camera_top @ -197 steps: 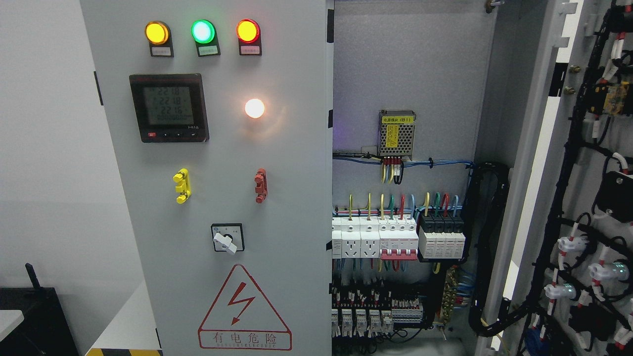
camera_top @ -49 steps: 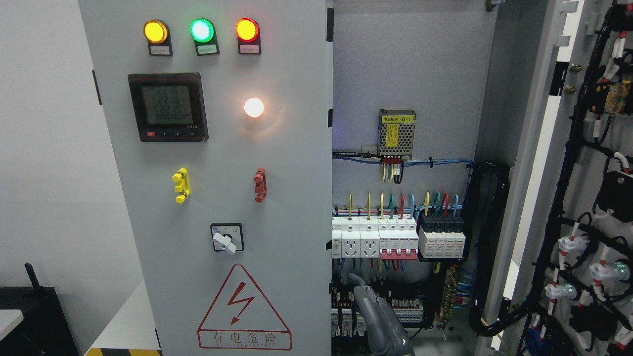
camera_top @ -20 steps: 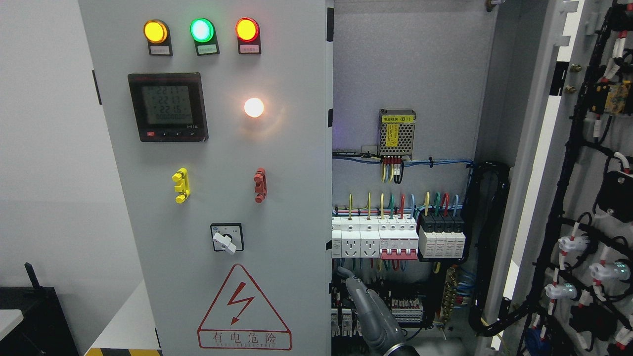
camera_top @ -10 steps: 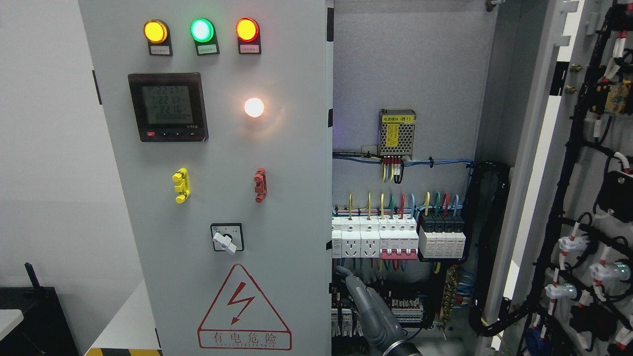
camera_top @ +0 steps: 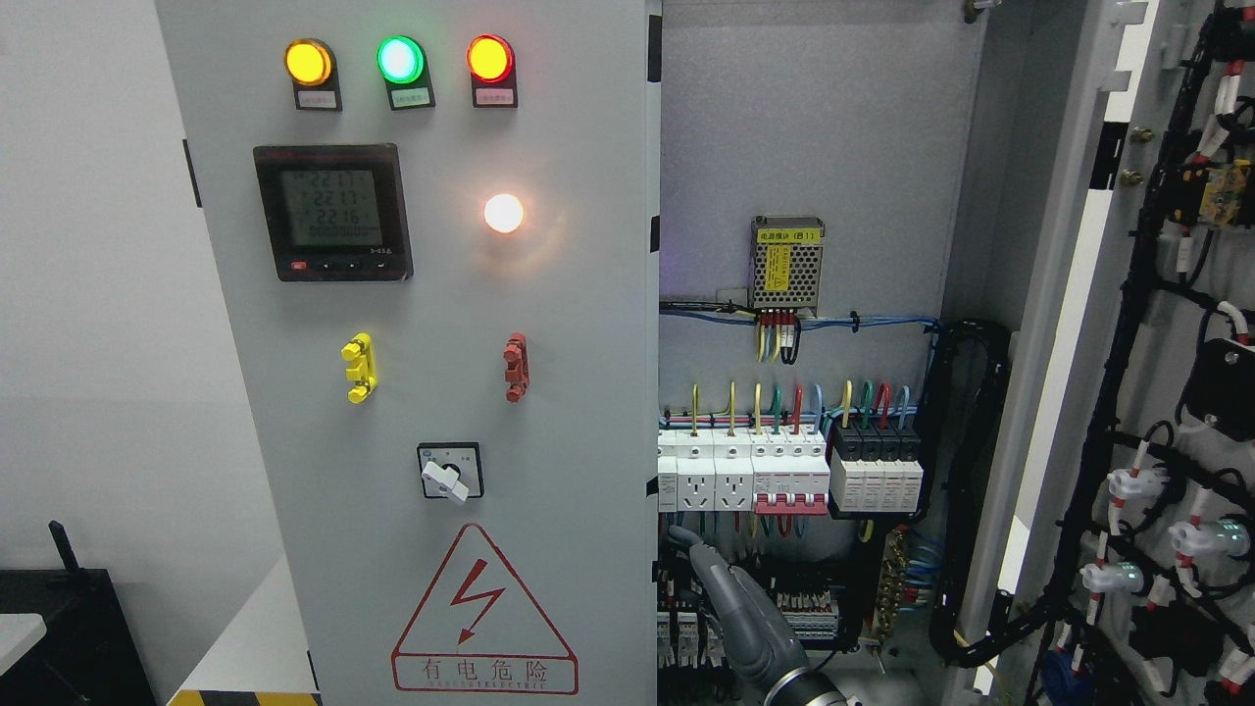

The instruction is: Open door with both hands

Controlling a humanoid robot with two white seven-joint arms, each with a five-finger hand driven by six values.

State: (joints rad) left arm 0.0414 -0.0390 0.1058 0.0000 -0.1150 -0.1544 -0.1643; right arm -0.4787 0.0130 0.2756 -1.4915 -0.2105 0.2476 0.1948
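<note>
Beside the left door's (camera_top: 441,392) free edge, the right hand (camera_top: 730,608) reaches up; finger state unclear. Slipping, it might snag the breakers (camera_top: 789,476).

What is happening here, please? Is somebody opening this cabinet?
A robot is working on it. The right robot hand reaches up from the bottom edge, and its tip is close to the right edge of the left door, which looks shut. The right door is swung wide open, so the breakers and the wiring inside show. The other robot hand is not in view.
</note>
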